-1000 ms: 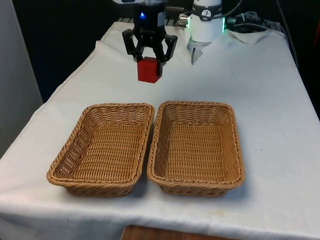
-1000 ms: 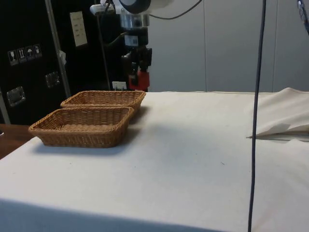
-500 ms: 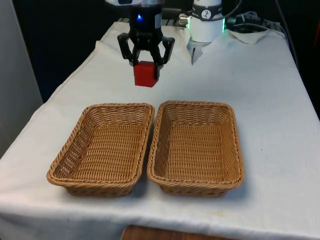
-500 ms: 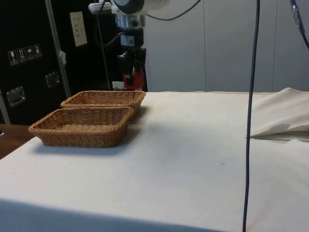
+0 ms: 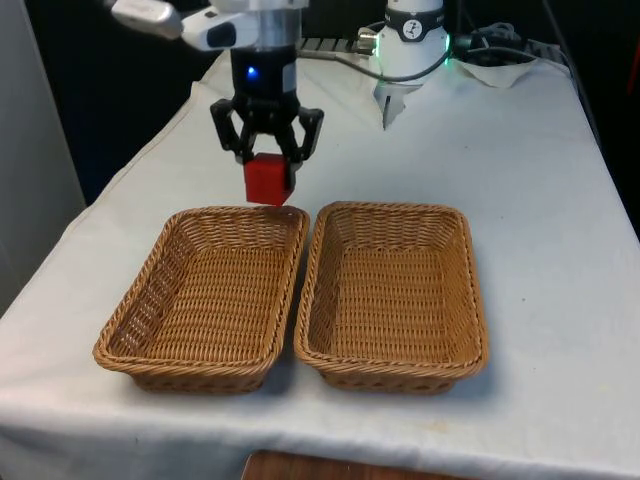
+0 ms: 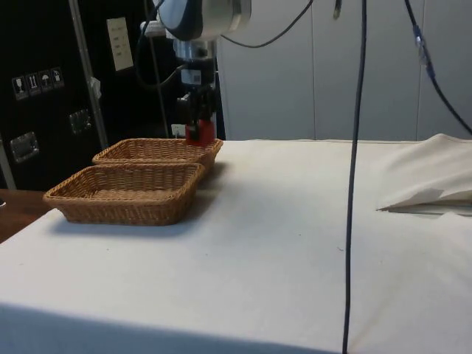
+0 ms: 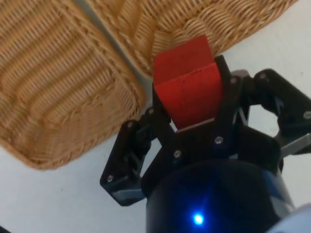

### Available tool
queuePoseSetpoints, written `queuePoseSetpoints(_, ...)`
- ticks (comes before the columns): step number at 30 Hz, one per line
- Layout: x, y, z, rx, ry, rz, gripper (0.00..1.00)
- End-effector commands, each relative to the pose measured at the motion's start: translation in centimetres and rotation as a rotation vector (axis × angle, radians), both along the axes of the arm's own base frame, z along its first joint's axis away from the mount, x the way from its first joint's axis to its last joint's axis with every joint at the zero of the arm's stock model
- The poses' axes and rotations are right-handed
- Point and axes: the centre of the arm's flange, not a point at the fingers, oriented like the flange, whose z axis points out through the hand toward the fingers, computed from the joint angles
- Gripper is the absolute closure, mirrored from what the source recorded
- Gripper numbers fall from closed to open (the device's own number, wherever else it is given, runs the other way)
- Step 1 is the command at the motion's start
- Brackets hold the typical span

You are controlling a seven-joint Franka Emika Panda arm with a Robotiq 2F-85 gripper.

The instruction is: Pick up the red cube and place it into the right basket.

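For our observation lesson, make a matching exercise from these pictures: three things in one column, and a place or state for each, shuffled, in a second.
1. red cube
2. gripper
3. basket on the front view's right

A. empty, on the white cloth
B. shut, above a basket's far rim
C. held off the table between two fingers

Pairs: 1-C, 2-B, 3-A

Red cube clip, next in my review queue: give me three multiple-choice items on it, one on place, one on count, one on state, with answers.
1. Where is the cube?
A. Inside a basket
B. In the air near the far rim of the basket on the front view's left
C. On the cloth

2. How many baskets?
A. One
B. Two
C. Three

3. The hand is:
A. Shut on the cube
B. Open above it
C. Resting in a basket

Answers:
1 B: the cube hangs by that basket.
2 B: a second basket sits beside it.
3 A: the hand clamps it.
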Motion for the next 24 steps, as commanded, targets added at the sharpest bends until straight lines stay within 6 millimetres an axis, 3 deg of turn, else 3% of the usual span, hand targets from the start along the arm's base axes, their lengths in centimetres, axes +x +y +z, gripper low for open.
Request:
queuePoseSetpoints(1,0.1,-0.3,-0.2,0.013,0.003,0.002,0.99)
queuePoseSetpoints(10,1.0,-2.4,-1.5,-0.002,-0.005,-0.006,0.99)
queuePoseSetpoints(24,5.2,-5.0,-2.5,-0.012,0.0,-0.005,0.99)
